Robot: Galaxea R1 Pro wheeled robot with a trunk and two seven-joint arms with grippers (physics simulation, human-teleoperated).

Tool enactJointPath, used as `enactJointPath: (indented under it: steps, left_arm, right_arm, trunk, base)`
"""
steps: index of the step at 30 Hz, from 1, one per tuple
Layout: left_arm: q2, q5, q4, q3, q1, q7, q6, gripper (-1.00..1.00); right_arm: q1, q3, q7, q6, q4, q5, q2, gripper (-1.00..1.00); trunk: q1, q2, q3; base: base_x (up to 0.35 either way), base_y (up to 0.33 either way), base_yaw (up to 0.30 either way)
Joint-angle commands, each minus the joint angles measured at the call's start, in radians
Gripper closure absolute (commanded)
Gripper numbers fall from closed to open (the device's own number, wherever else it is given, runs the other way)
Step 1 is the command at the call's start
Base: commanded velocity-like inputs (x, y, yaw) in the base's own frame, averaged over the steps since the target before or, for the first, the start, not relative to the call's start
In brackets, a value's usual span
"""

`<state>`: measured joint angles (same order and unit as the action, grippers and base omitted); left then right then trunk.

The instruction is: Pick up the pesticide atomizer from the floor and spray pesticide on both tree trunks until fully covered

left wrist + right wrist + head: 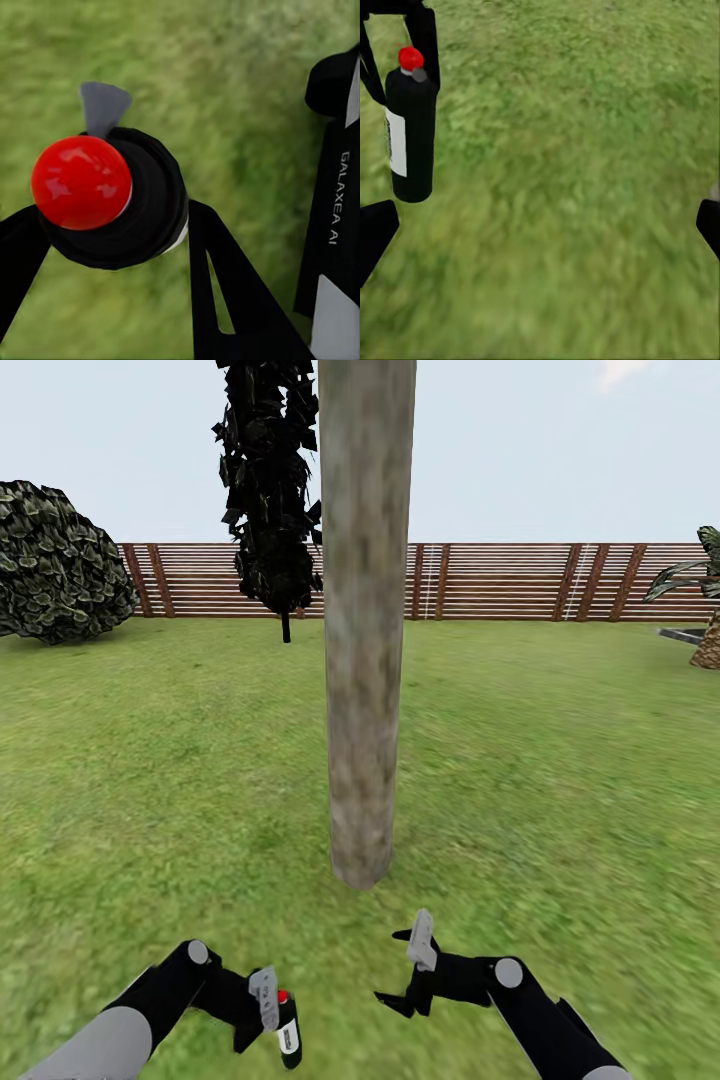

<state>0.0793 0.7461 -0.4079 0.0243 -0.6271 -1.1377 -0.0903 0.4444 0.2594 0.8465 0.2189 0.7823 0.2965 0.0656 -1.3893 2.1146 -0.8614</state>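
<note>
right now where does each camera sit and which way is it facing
Head view: sits high on the robot, faces forward and down at the mottled grey-tan tree trunk, green grass lawn and brown slatted wooden fence; both arms show.
Left wrist view: looks along the left gripper onto the red-capped black pesticide atomizer that its fingers grip.
Right wrist view: faces grass past the open right gripper, with black fingers at the edges.
Shared: all three show the atomizer and grass.
</note>
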Motion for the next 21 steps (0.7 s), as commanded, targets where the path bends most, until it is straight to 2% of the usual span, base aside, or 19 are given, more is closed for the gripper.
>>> enactJointPath:
  steps: [1,5,6,8,9,11,14,15,18,21]
  left_arm:
    - [-0.003,0.008,-0.003,0.01,-0.001,0.008,-0.016,1.0]
    - [-0.017,0.007,-0.009,0.04,-0.003,0.008,-0.014,1.0]
    - [-0.02,0.007,-0.009,0.044,-0.003,0.009,-0.014,1.0]
    - [-0.028,0.008,-0.01,0.048,-0.003,0.009,-0.014,1.0]
    - [-0.057,0.008,-0.012,0.087,-0.005,0.009,-0.013,1.0]
    - [-0.072,0.008,-0.012,0.098,-0.012,0.009,-0.007,1.0]
    - [-0.091,0.008,-0.013,0.104,-0.018,0.009,0.008,1.0]
    - [-0.1,0.014,-0.013,0.117,-0.019,0.009,0.011,1.0]
    - [-0.116,0.036,-0.013,0.147,-0.02,0.009,0.013,1.0]
    - [-0.124,0.042,-0.013,0.153,-0.02,0.009,0.013,1.0]
  right_arm:
    - [0.001,0.001,0.006,0.007,0.003,0.01,-0.001,-1.0]
    - [0.001,0.001,0.029,0.005,0.018,0.027,-0.007,-1.0]
    - [0.001,0.001,0.032,0.001,0.02,0.039,-0.009,1.0]
    - [0.001,0.001,0.034,-0.01,0.022,0.069,-0.011,1.0]
    - [0.001,0.001,0.038,-0.024,0.022,0.117,-0.014,1.0]
    - [0.001,0.002,0.049,-0.026,0.021,0.121,-0.018,1.0]
    - [0.001,0.003,0.06,-0.027,0.017,0.135,-0.045,1.0]
    - [0.001,0.003,0.061,-0.028,0.014,0.165,-0.064,1.0]
    - [0.001,0.002,0.062,-0.029,0.013,0.227,-0.095,1.0]
    - [0.001,0.001,0.062,-0.031,0.013,0.244,-0.103,1.0]
  trunk:
    - [0.0,0.0,-0.001]
    - [0.0,0.0,-0.001]
    - [0.0,0.0,-0.001]
    - [0.0,0.0,-0.001]
    - [0.0,0.0,-0.001]
    - [0.0,0.0,-0.001]
    - [0.0,0.0,-0.001]
    - [0.0,0.0,-0.001]
    - [0.0,0.0,-0.001]
    - [0.0,0.0,-0.001]
  base:
    - [0.0,0.0,0.0]
    - [0.0,0.0,0.0]
    - [0.0,0.0,0.0]
    - [0.0,0.0,0.0]
    - [0.0,0.0,0.0]
    - [0.0,0.0,0.0]
    - [0.0,0.0,0.0]
    - [0.0,0.0,0.0]
    - [0.0,0.0,0.0]
    - [0.0,0.0,0.0]
